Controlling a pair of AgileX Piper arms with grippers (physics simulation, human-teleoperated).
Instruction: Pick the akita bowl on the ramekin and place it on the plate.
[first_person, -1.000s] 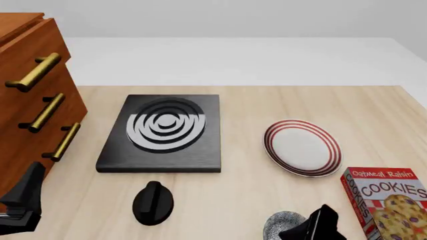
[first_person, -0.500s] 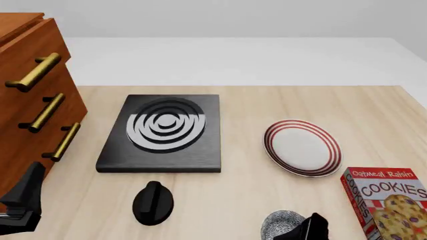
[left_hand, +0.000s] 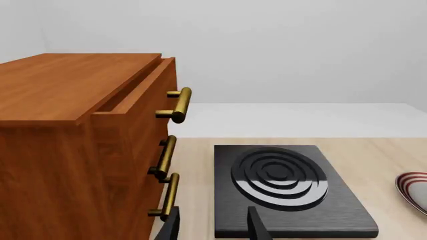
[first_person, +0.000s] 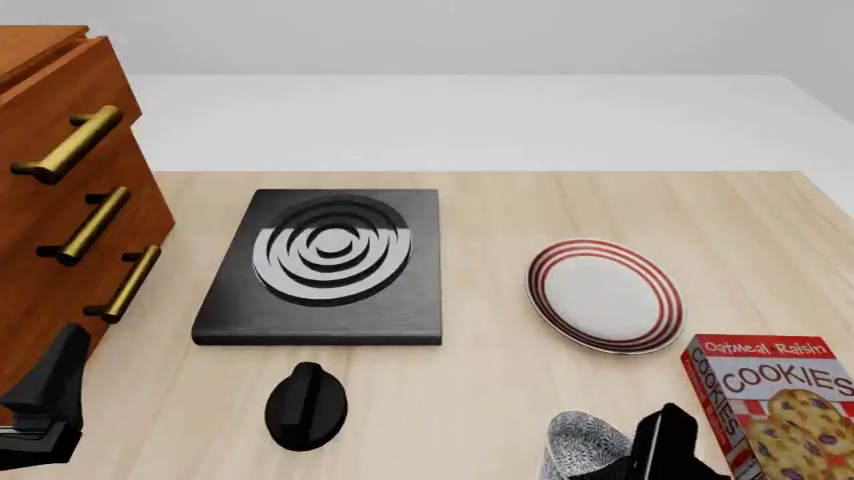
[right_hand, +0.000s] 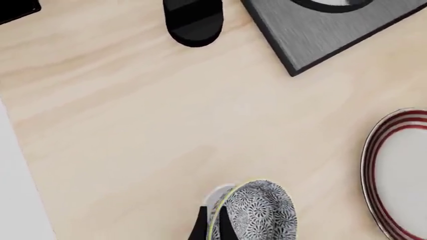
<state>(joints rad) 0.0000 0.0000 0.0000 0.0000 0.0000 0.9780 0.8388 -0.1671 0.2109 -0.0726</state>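
Observation:
The speckled grey akita bowl (first_person: 583, 446) hangs tilted at the table's near edge, right of centre. My right gripper (first_person: 663, 445) is beside it on the right. In the right wrist view the gripper (right_hand: 212, 221) is shut on the rim of the akita bowl (right_hand: 259, 214). A pale sliver of the ramekin (right_hand: 219, 193) peeks out from behind the bowl. The red-ringed plate (first_person: 605, 295) lies farther back, apart from the bowl, and its edge shows as plate (right_hand: 399, 170). My left gripper (left_hand: 212, 229) is open and holds nothing, low at the left by the cabinet.
A black slab with grey rings (first_person: 324, 265) lies mid-table, with a black knob (first_person: 307, 404) in front of it. A wooden drawer cabinet (first_person: 60, 190) with brass handles fills the left. A cookie box (first_person: 781, 405) stands at the near right, close to the right arm.
The right gripper has shifted to the right along the near edge. The bowl has moved with it and now tips up on its side.

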